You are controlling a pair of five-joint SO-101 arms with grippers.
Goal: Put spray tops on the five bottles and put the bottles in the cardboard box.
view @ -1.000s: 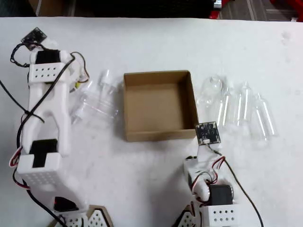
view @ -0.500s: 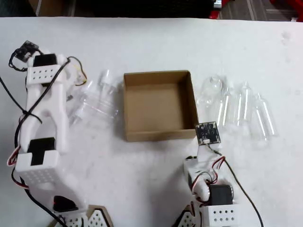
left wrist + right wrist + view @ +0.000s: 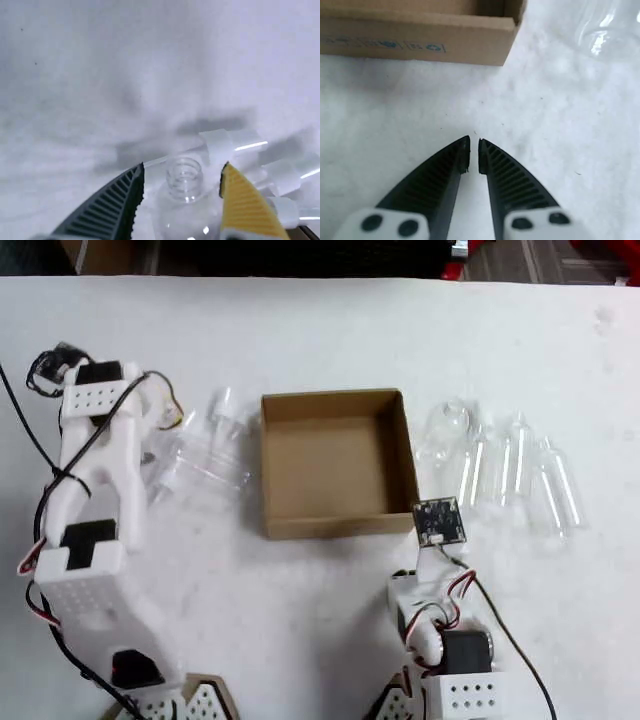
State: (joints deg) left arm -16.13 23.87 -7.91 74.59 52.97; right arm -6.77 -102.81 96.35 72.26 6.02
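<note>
My left gripper point(image 3: 182, 172) is open around a clear, uncapped bottle point(image 3: 184, 186), its black and yellow fingers on either side of the bottle. White spray tops point(image 3: 227, 145) lie on the table just beyond the bottle's neck. From above, the left arm point(image 3: 95, 470) stretches along the table's left side, ending beside the pile of clear spray tops point(image 3: 205, 455). The open cardboard box point(image 3: 335, 525) sits mid-table with nothing in it. Several clear bottles point(image 3: 515, 475) lie to its right. My right gripper point(image 3: 474, 147) is shut and holds nothing, low over bare table near the box's front corner point(image 3: 512, 35).
The right arm point(image 3: 440, 630) is folded at the table's near edge, its wrist camera board point(image 3: 438, 520) by the box's front right corner. A bottle's clear edge point(image 3: 607, 27) shows beyond that corner. Bare white table lies in front of the box.
The left arm's wrist end has swung nearer and slightly left, away from the table's far side. The right arm, box and bottles on the right have not moved.
</note>
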